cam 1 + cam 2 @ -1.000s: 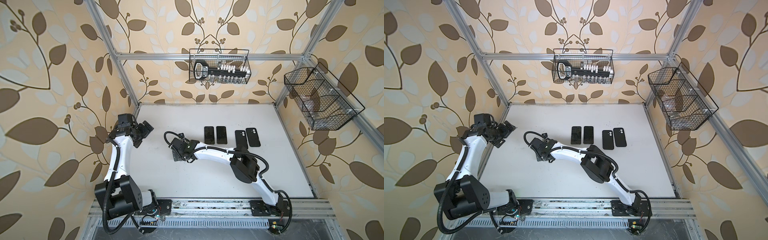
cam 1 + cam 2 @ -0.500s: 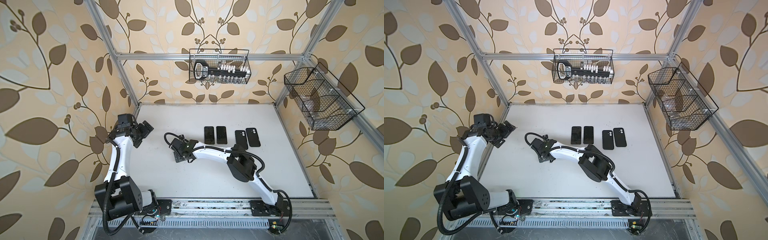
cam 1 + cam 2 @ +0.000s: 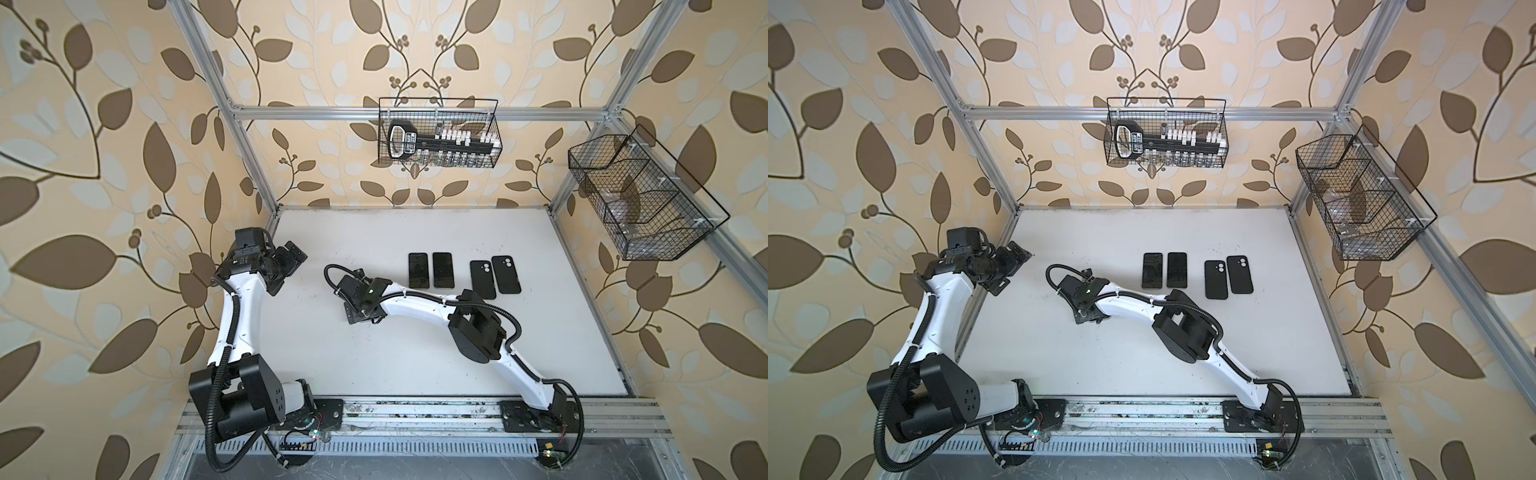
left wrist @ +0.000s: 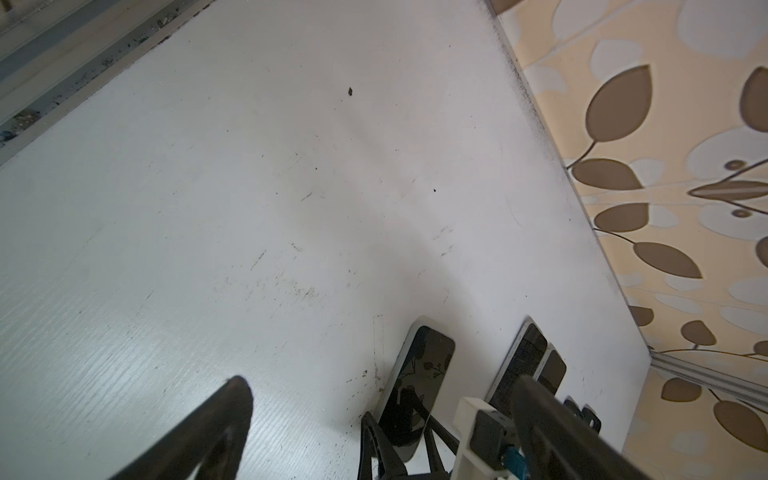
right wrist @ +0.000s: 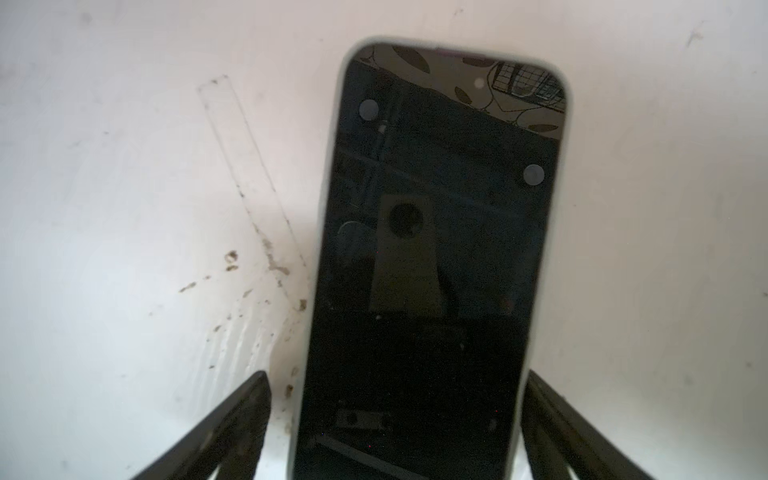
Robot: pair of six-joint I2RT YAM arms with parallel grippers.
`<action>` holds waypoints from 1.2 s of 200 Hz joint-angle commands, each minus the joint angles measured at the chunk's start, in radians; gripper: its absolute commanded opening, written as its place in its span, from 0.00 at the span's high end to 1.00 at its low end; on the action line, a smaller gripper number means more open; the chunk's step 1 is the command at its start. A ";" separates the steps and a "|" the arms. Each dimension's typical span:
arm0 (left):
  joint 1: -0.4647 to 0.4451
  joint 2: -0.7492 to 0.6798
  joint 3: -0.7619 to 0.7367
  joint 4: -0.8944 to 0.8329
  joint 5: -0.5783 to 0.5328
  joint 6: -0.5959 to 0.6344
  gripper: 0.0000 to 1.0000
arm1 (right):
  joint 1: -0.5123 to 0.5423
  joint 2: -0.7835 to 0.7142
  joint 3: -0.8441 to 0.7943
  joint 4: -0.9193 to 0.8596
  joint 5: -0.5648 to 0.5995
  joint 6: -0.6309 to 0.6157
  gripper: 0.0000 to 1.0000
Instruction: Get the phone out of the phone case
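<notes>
A phone lies screen up on the white table, with the pale rim of its phone case around it. My right gripper is open and low over it, one finger on each side of its near end, with a narrow gap at the left edge only. In both top views the right gripper hides most of the phone. The left wrist view shows the same phone between those fingers. My left gripper is open and holds nothing, raised by the left wall.
Two bare phones lie screen up behind the right arm, with two black cases to their right. Wire baskets hang on the back wall and the right wall. A metal rail runs along the front.
The right arm's elbow has shifted slightly left while its gripper stays over the phone, jaws a little narrower. The left arm has not moved.
</notes>
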 commanded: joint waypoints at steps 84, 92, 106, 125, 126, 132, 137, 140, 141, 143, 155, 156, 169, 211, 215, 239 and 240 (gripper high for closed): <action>0.012 -0.017 -0.024 0.012 0.008 0.005 0.01 | -0.019 0.022 -0.050 -0.023 0.008 0.002 0.26; 0.011 -0.015 -0.023 0.012 0.011 0.005 0.01 | -0.021 0.008 -0.074 0.000 0.009 -0.002 0.27; 0.011 -0.012 -0.024 0.014 0.011 0.005 0.01 | -0.026 -0.007 -0.088 0.013 0.012 -0.008 0.29; 0.011 -0.004 -0.027 0.015 0.013 0.004 0.01 | -0.033 -0.022 -0.092 0.018 0.007 -0.019 0.30; 0.011 -0.004 -0.027 0.015 0.014 0.005 0.01 | -0.033 -0.023 -0.093 0.019 0.007 -0.021 0.30; 0.012 0.000 -0.026 0.015 0.018 0.002 0.01 | -0.034 -0.025 -0.092 0.022 0.006 -0.028 0.30; 0.012 0.002 -0.025 0.015 0.022 0.002 0.01 | -0.036 -0.027 -0.092 0.022 0.007 -0.034 0.30; 0.011 0.002 -0.025 0.015 0.023 0.002 0.01 | -0.036 -0.029 -0.091 0.022 0.008 -0.038 0.30; 0.012 0.001 -0.025 0.015 0.024 0.002 0.01 | -0.037 -0.029 -0.090 0.022 0.008 -0.039 0.30; 0.012 0.001 -0.026 0.017 0.025 0.002 0.01 | -0.038 -0.030 -0.090 0.022 0.006 -0.041 0.30; 0.011 0.000 -0.029 0.021 0.024 0.001 0.01 | -0.043 -0.039 -0.094 0.021 0.004 -0.049 0.31; 0.011 0.000 -0.029 0.021 0.024 0.001 0.01 | -0.044 -0.040 -0.095 0.021 0.004 -0.050 0.31; 0.011 0.000 -0.030 0.021 0.023 0.000 0.01 | -0.049 -0.055 -0.110 0.030 -0.002 -0.062 0.31; 0.011 -0.013 -0.036 0.027 0.035 -0.007 0.01 | -0.066 -0.117 -0.158 0.067 -0.015 -0.100 0.32; 0.012 -0.015 -0.036 0.030 0.040 -0.008 0.01 | -0.068 -0.120 -0.164 0.073 -0.017 -0.104 0.32; 0.011 -0.031 -0.062 0.058 0.091 -0.017 0.01 | -0.072 -0.144 -0.178 0.079 -0.017 -0.122 0.33; 0.011 -0.031 -0.063 0.059 0.094 -0.017 0.01 | -0.073 -0.144 -0.178 0.078 -0.018 -0.122 0.33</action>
